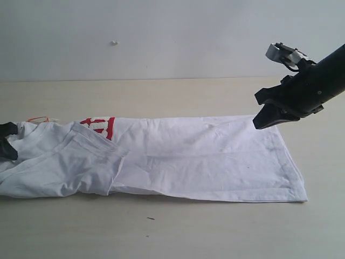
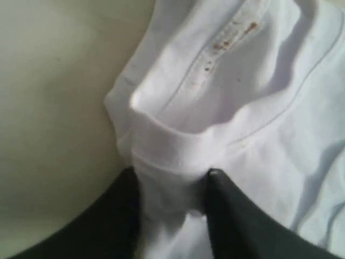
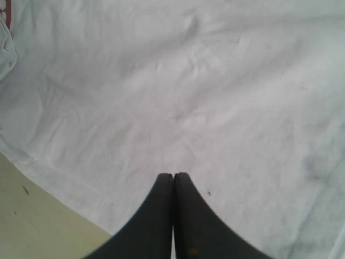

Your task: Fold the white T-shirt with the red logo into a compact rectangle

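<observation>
A white T-shirt [image 1: 205, 156] lay flat on a pale wooden desk [image 1: 161, 232], folded lengthwise into a long strip that ran from the left side of the exterior view to the right. Its neck end was on the left, where the cloth was rumpled and doubled over itself, and its straight hem [image 1: 294, 178] was on the right. The red logo [image 1: 99, 127] showed only as a small patch near the far edge of the strip, with most of it covered by a fold of white cloth. A thin orange tag [image 1: 38, 119] stuck out at the neck end. At the far left edge, the left jaws were clenched on the shirt: the left wrist view showed the ribbed collar [image 2: 172, 145] bunched up and squeezed between two black fingers [image 2: 232, 216]. The right arm [image 1: 318, 81] reached in from the upper right, and the right jaws were pressed tightly together, holding nothing, with their tip over the far corner of the hem end; whether they touched the cloth could not be told. A plain white wall [image 1: 172, 32] stood behind the desk.
</observation>
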`<state>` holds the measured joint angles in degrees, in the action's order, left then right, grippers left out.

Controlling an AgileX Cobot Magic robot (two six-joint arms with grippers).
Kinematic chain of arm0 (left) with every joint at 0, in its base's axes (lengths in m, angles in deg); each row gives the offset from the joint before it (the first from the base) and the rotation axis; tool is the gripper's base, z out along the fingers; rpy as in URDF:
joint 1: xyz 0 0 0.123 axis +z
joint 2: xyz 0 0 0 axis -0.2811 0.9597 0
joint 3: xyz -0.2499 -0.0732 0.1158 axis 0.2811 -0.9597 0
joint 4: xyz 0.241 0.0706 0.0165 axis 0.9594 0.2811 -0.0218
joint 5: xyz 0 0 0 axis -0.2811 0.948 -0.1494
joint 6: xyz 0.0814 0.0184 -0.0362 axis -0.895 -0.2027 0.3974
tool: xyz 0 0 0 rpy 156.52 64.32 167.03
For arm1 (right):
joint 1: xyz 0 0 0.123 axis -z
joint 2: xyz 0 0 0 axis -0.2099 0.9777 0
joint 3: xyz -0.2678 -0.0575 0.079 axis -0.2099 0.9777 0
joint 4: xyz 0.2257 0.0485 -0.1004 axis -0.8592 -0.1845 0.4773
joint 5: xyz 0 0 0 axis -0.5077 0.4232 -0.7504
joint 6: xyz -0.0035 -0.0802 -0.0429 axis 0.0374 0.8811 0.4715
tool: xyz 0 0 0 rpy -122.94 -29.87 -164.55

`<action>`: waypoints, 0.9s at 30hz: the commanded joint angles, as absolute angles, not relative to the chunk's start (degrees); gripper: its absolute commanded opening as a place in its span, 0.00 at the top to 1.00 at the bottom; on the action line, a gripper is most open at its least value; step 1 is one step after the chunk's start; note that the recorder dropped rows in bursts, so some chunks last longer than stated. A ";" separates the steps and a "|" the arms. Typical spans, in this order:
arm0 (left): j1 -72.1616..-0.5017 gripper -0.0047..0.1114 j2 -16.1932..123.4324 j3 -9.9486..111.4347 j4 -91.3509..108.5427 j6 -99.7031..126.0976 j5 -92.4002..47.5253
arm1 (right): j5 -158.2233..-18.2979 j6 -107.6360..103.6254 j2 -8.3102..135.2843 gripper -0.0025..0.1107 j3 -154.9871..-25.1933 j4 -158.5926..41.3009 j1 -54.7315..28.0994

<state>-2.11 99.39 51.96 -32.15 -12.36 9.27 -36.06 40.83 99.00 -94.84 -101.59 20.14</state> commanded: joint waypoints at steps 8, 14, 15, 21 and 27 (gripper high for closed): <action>-2.28 0.96 95.22 51.20 -35.64 -13.39 17.33 | -37.67 37.27 97.44 0.95 -94.88 -101.50 20.11; -4.72 0.96 87.33 51.87 -40.00 -13.79 19.47 | -37.68 32.63 95.63 0.73 -95.61 -100.57 20.11; -5.61 0.96 85.98 52.29 -40.38 -13.79 20.12 | -37.53 32.36 95.26 0.69 -95.61 -100.34 20.11; -15.17 0.96 79.67 57.74 -42.04 -10.73 23.62 | -38.44 26.20 92.07 0.55 -95.61 -95.77 20.11; -27.79 0.96 79.89 65.55 -44.63 -5.71 22.17 | -36.91 19.76 86.22 0.55 -97.57 -90.29 20.11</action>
<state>-22.86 79.92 62.28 -42.59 -7.99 22.93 -37.69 23.00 89.31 -96.52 -92.43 20.14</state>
